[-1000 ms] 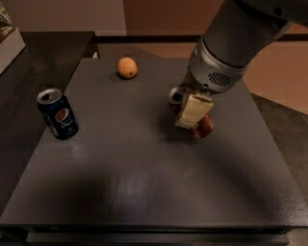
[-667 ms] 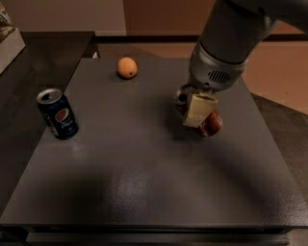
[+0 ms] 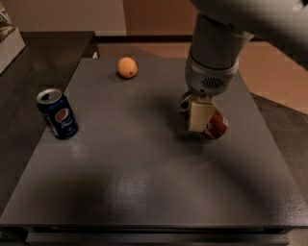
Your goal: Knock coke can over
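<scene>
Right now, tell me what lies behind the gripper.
The gripper, low over the table's right side, covers the middle of the tilted coke can: silver top shows left, red body right. Its lettering is hidden.

We see a dark grey table [image 3: 144,192], dimly lit, with a black counter [image 3: 43,57] at 10 o'clock. A beige wall [image 3: 62,14] stands at 12 o'clock, and tan floor [image 3: 274,72] at 3 o'clock.
</scene>
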Robot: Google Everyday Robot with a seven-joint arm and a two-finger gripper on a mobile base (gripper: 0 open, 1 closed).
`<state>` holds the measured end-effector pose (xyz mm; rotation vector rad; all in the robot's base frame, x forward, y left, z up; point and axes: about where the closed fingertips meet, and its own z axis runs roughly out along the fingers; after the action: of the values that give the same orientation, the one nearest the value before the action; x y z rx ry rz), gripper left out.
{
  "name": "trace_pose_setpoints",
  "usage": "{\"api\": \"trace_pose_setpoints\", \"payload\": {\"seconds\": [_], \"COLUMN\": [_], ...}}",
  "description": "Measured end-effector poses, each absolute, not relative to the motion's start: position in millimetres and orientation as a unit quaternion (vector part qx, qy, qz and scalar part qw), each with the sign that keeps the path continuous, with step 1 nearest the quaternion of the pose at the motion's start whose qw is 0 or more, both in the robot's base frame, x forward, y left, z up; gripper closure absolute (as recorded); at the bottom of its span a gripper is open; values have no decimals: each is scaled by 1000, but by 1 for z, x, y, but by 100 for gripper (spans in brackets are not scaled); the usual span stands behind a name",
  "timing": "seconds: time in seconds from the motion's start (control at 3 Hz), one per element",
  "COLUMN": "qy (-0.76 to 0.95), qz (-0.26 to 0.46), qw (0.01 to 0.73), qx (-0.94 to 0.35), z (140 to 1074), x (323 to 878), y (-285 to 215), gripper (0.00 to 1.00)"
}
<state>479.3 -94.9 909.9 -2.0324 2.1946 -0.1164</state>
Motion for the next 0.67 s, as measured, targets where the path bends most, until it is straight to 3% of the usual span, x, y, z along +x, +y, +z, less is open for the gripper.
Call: {"api": "trace_pose_setpoints", "payload": {"seconds": [0.33,0.67], "qy": [728,722], "qz": [-55,-69], "qw": [53,36], "qx": [-681,-687], "z": [901,893], "x": [480,478], "y": [-96,-94], "gripper": [80,56]}}
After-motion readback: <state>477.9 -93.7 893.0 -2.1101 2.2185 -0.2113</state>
